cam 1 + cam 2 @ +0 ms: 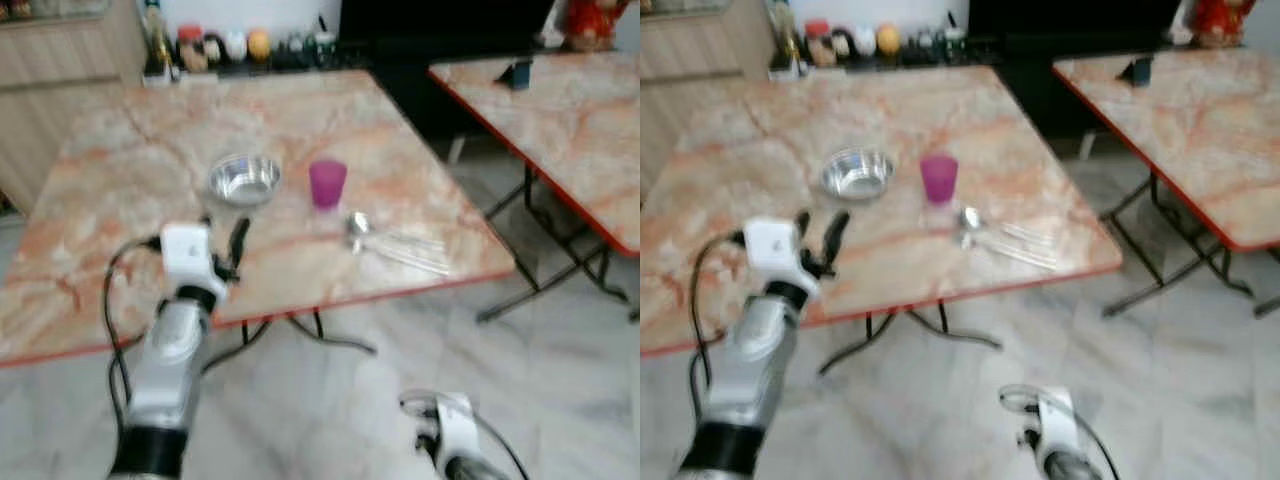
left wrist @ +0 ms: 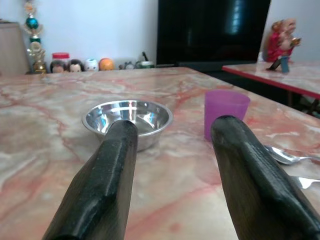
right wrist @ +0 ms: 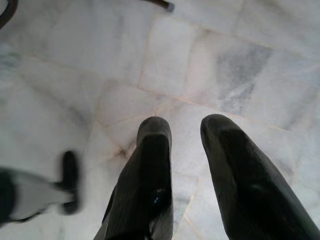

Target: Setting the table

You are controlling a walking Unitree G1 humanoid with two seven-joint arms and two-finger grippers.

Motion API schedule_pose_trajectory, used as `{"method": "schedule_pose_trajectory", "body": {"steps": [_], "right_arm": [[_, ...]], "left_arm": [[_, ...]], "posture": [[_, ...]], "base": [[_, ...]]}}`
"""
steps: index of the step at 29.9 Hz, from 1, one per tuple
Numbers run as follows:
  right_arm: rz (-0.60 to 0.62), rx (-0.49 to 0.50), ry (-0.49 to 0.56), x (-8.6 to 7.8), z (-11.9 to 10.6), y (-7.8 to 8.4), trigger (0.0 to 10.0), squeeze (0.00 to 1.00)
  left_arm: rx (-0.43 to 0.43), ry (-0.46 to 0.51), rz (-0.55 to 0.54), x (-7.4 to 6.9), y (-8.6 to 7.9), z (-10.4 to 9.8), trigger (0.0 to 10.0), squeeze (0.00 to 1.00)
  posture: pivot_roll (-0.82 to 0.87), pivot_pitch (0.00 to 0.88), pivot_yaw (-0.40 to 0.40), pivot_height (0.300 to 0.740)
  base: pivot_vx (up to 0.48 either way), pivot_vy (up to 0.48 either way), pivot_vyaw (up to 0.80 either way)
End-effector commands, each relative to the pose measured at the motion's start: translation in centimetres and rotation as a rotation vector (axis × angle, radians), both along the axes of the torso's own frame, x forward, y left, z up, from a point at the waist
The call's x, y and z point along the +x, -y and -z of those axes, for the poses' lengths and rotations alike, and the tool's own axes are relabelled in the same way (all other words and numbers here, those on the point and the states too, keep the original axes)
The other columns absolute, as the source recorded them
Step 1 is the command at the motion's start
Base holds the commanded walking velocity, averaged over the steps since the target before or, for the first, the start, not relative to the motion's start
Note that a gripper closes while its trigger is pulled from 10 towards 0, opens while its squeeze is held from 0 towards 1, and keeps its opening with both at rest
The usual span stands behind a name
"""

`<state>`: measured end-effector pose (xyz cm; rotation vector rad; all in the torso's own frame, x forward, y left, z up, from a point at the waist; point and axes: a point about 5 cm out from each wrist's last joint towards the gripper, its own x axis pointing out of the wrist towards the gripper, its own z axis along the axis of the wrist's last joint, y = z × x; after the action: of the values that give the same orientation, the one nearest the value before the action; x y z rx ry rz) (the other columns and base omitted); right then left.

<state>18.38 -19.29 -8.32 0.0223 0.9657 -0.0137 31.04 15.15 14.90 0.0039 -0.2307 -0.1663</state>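
Note:
A steel bowl sits on the marble-patterned table, with a purple cup just to its right. A spoon and other cutlery lie right of the cup near the table's front edge. My left gripper hovers over the table in front of the bowl, open and holding nothing. In the left wrist view the bowl and the cup stand beyond its two black fingers. My right gripper hangs low over the floor, slightly open and empty.
Jars and small figures line a dark shelf behind the table. A second marble table on folding legs stands to the right, with a gap of tiled floor between. A wooden cabinet stands at back left.

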Motion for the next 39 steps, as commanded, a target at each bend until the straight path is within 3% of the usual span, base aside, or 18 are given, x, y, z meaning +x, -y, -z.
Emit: {"method": "schedule_pose_trajectory", "body": {"steps": [1, 39], "right_arm": [[-0.009, 0.010, 0.008, 0.37, -0.11, -0.53, 10.0, 0.00], [-0.028, 0.005, 0.007, 0.41, -0.13, -0.57, 10.0, 0.00]], "left_arm": [[0.017, 0.011, -0.019, -0.07, -0.63, -0.22, 10.0, 0.00], [0.038, -0.015, -0.006, -0.01, -0.29, 0.17, 10.0, 0.00]], "posture": [[0.09, 0.000, -0.044, 0.740], [0.10, 0.000, -0.048, 0.740]], "base": [[0.000, 0.285, 0.00], [0.026, 0.007, 0.04]]}}
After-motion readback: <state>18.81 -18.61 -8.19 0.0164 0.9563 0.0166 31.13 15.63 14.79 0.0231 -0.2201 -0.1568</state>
